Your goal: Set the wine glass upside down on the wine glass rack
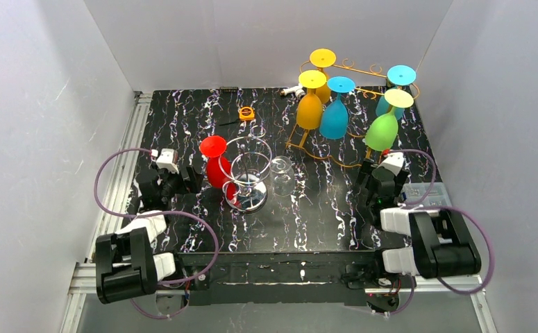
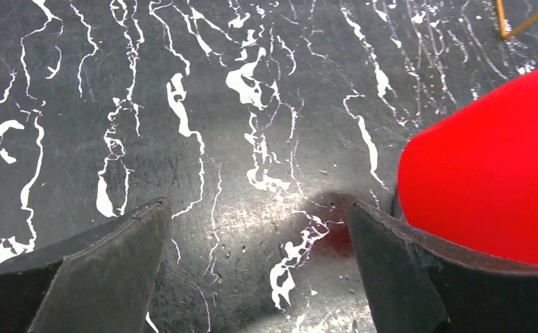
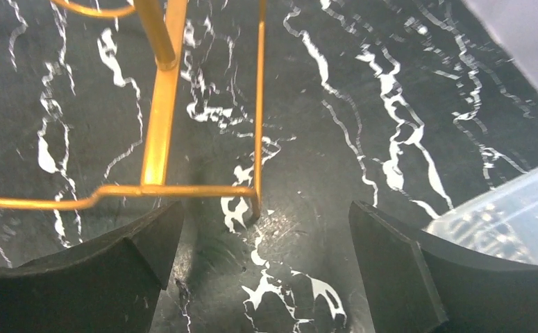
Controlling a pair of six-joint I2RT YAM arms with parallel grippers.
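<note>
The left pincer (image 2: 257, 208) hangs low over the tabletop (image 1: 321, 215) with its jaws released and nothing between them; just outside its right finger, in the left wrist view, sits the bowl of a red wine glass (image 2: 488, 173), which is foot-up against the silver rack (image 1: 248, 182); whether it hangs from the wire or merely stands there I cannot tell. The right pincer (image 3: 266, 208) is likewise spread wide and empty, hovering by the near foot of the gold rack (image 3: 158, 104).

The one glass not yet inverted appears to be the clear wine glass (image 1: 282, 173); it stands on the tabletop just to the right of the silver rack, between the two arms. Its long axis looks roughly vertical, rim uppermost, though clear glass is hard to read from above.

From the left pincer it lies to the right, with the red wine glass and the silver rack in the way; from the right pincer it lies to the left and slightly forward, with bare tabletop between. The two are about equally far from it, so the open path decides; I judge the right arm better placed. A sideways approach at the stem or bowl would suit a vertical glass; the turn-over would follow the lift.
</note>
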